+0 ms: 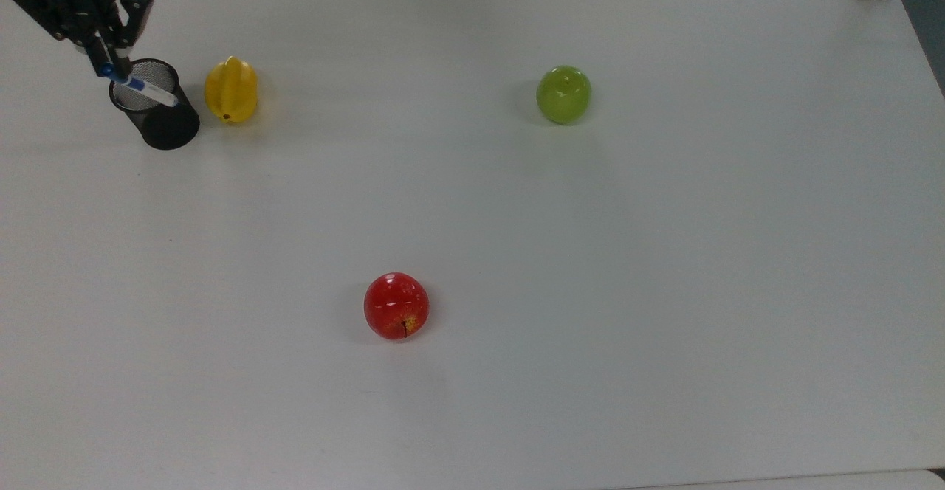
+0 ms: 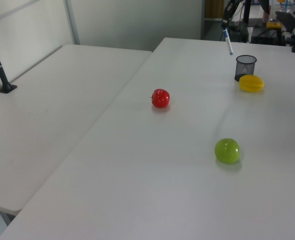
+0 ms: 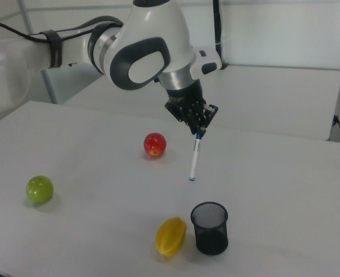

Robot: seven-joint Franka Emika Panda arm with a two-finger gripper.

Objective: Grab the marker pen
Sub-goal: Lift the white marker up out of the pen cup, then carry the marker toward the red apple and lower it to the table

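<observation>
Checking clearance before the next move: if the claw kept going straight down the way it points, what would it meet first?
Probably the bare white table beside the black mesh cup. The claw holds the white, blue-capped marker pen hanging clear above the cup, so the pen's lower tip would arrive first. Depth is uncertain; the cup's rim is close.
</observation>
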